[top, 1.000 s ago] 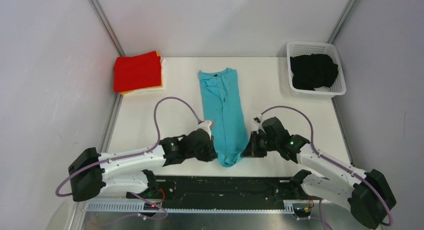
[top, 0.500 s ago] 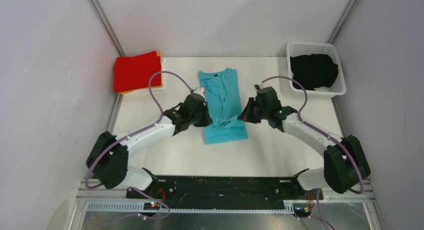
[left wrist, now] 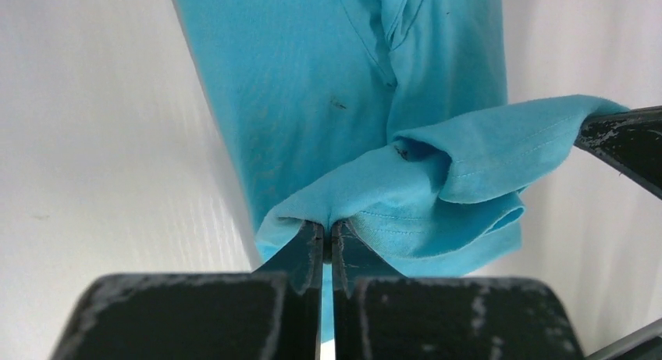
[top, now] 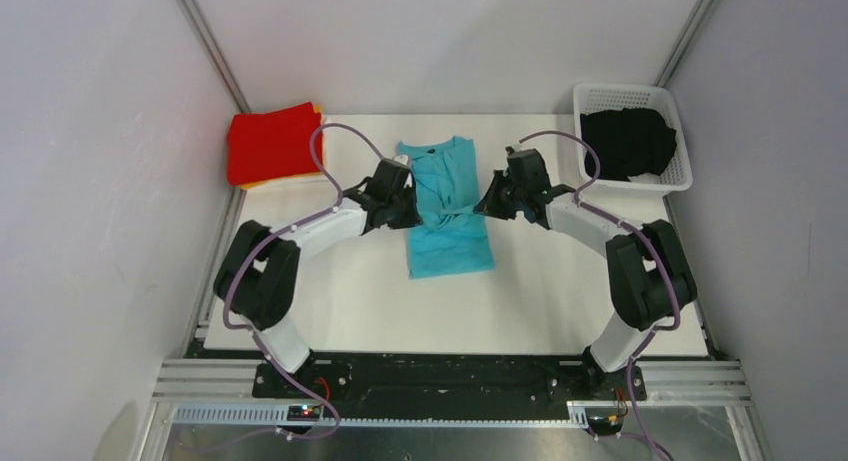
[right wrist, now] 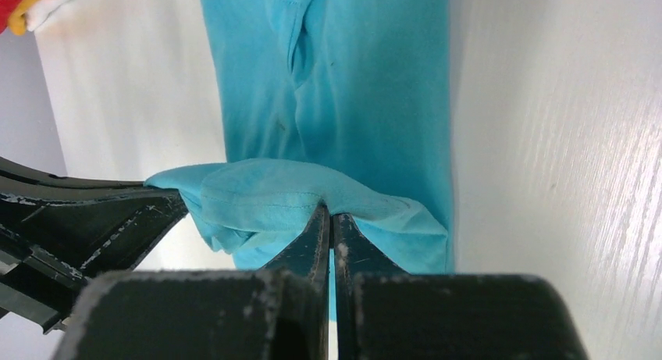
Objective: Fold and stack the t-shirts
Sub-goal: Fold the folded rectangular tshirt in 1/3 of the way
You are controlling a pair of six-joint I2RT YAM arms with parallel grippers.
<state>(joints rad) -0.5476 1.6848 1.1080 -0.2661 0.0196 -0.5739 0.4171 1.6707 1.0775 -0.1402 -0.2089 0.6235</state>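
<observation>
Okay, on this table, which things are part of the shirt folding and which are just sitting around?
Job: turquoise t-shirt, pinched by left gripper and right gripper; red-topped folded stack; black t-shirts.
Just there: white basket holding the black t-shirts; table.

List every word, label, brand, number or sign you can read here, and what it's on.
None readable.
The turquoise t-shirt is plain; a dark speck at its collar is too small to tell.
The red t-shirt, black t-shirt, white basket, left hand and right hand carry no lettering.
</observation>
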